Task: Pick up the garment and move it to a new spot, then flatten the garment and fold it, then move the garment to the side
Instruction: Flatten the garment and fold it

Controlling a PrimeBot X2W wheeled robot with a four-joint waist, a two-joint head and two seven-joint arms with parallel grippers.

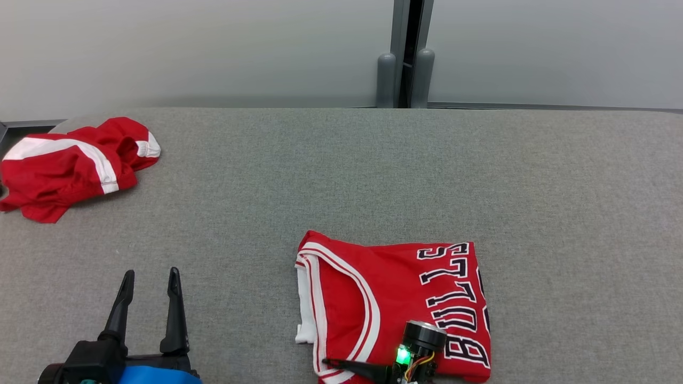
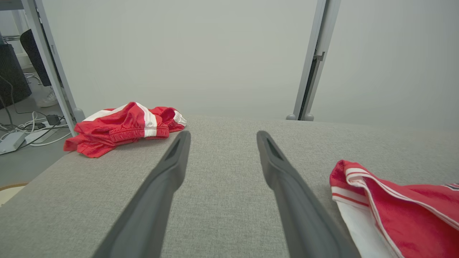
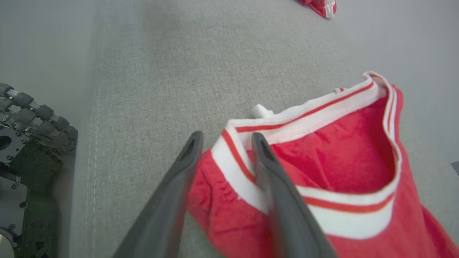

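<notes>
Left tool (image 1: 151,272) is seen in the head view with its two dark fingers spread wide and nothing between them. It is held over the grey worktop (image 1: 373,170), to the left of the folded red jersey (image 1: 395,298). The right tool (image 1: 333,364) is laid over the jersey's near edge, with one finger pointed towards the jersey's left side and a green light lit on its body. The jersey is folded on the worktop, with a white-trimmed opening at its left and the lettering BULLS along its right. Crumpled red-and-white shorts (image 1: 69,165) are seen well apart from the jersey, far to its left and farther back.

From the left wrist, the open fingers are shown above bare worktop, with the jersey's trimmed corner just to their right. The shorts are seen beyond, at the worktop's edge, with cables (image 2: 21,132) on the floor past them.

From the right wrist, the fingers (image 3: 172,200) are seen standing apart, with the jersey's striped corner taken in between them.
</notes>
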